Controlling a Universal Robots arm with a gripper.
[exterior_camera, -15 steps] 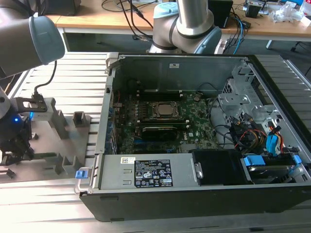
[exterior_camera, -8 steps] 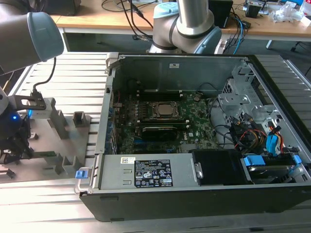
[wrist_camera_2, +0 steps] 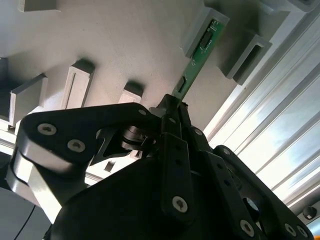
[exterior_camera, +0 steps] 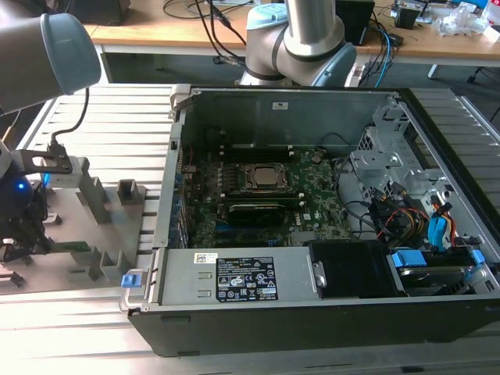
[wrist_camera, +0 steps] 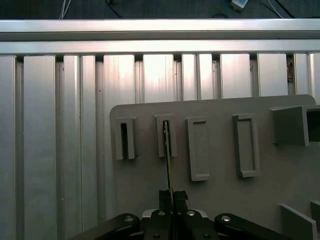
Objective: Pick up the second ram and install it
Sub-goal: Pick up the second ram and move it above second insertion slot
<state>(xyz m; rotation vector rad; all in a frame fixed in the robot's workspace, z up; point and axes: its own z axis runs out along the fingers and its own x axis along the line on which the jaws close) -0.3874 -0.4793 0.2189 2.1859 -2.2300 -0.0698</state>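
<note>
The second ram [wrist_camera_2: 195, 62] is a thin green stick with small dark chips. Its far end sits in a slot of a grey fixture block [wrist_camera_2: 210, 20]. My gripper [wrist_camera_2: 175, 102] is shut on its near end. In the first wrist view the ram [wrist_camera: 168, 160] shows edge-on, running from the slotted block [wrist_camera: 166, 135] down to the gripper [wrist_camera: 171, 196]. In the exterior view the gripper [exterior_camera: 23, 238] is low over the grey fixture plate [exterior_camera: 101, 234] at the exterior view's left, with the green stick [exterior_camera: 72, 246] beside it.
An open computer case [exterior_camera: 168, 234] lies to the exterior view's right of the plate, with the green motherboard [exterior_camera: 312, 195], processor socket [exterior_camera: 262, 178], power supply [exterior_camera: 234, 277] and cabling [exterior_camera: 406, 215]. Several empty grey fixture blocks [wrist_camera: 245, 145] stand on the plate. A ribbed aluminium table [wrist_camera: 50, 140] lies underneath.
</note>
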